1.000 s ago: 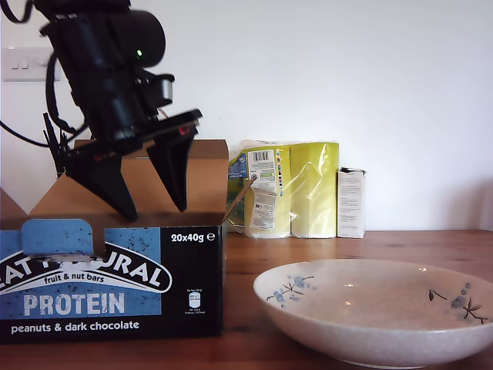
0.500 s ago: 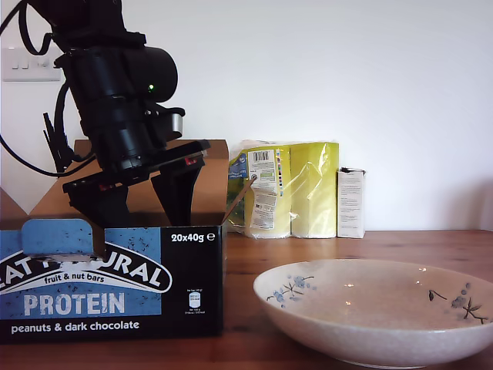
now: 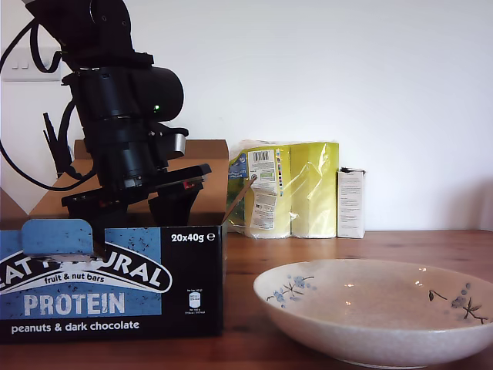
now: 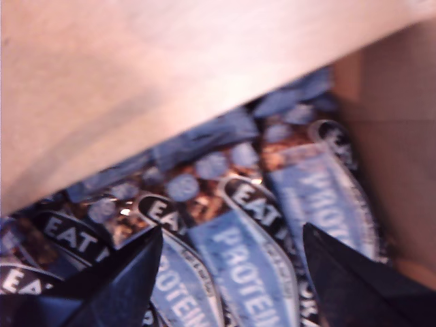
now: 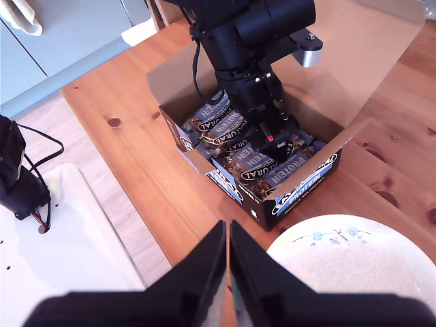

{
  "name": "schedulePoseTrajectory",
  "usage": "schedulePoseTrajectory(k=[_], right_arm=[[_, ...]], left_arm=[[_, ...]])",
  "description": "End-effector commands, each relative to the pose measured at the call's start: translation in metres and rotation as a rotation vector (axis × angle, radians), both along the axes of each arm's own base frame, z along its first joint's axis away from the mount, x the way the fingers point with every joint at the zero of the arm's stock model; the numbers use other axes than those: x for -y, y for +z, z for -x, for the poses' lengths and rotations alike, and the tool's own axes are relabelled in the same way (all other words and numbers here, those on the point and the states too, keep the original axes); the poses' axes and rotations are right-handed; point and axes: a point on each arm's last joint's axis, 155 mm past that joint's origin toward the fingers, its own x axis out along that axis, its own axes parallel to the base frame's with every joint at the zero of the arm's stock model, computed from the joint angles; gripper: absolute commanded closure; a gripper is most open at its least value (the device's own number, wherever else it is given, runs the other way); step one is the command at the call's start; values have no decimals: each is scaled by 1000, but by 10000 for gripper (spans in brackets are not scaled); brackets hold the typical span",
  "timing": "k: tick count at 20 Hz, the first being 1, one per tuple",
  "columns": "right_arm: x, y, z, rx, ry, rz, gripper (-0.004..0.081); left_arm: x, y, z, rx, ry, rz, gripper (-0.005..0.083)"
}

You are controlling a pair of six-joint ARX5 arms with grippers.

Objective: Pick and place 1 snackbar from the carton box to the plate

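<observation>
Reach-in stage here: my first gripper (image 4: 228, 272) is down inside the carton box (image 3: 115, 277), jaws spread wide with nothing between them. From its own wrist camera the two dark fingertips (image 4: 129, 272) sit either side of a snackbar (image 4: 245, 266) lying among a packed layer of the same blue wrappers. In the exterior view the fingers are hidden behind the box's printed front, so how close the tips are to the wrappers I can't tell (the wrist picture is also pretty blurry).

My second gripper (image 5: 227, 262) is parked high above the table (image 5: 136, 157), looking down on the box and the rim of the plate (image 5: 354, 252). Its jaws are pressed together or nearly so, holding nothing.

The plate (image 3: 377, 308) sits just beside the box toward the exterior view's right, and no bar is on it, so nothing's delivered yet.

What the next move calls for, I'd say: settle the tips onto the bar framed between them, and pinch across its width rather than catching two wrappers at once, since the neighbours overlap. Then a straight lift to clear the cardboard flap (image 4: 170, 75) that hangs close over the bars, before swinging across to the plate.
</observation>
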Motion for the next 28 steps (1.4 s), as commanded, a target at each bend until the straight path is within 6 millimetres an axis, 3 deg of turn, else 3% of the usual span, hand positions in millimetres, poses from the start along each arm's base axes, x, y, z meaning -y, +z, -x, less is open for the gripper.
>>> schedulePoseTrajectory(k=[1, 5, 10, 15, 18, 22, 28], right_arm=[[-1, 1, -1, 5, -1, -4, 783], [-1, 1, -1, 5, -1, -4, 783], [-1, 1, -1, 6, -1, -5, 783], [-2, 3, -1, 11, 0, -10, 783], [-2, 3, -1, 11, 0, -10, 783], [-1, 2, -1, 11, 0, -9, 783], [-1, 2, -1, 10, -1, -9, 783]], left_arm=[[0, -21, 7, -51, -4, -26, 226], [5, -24, 9, -54, -16, -22, 231], [-5, -26, 10, -51, -18, -72, 463], [-5, -26, 11, -55, -19, -75, 489], [-5, -25, 11, -55, -27, -73, 575], [-7, -11, 12, -69, -74, -92, 576], [-8, 27, 8, -81, -127, -120, 576]])
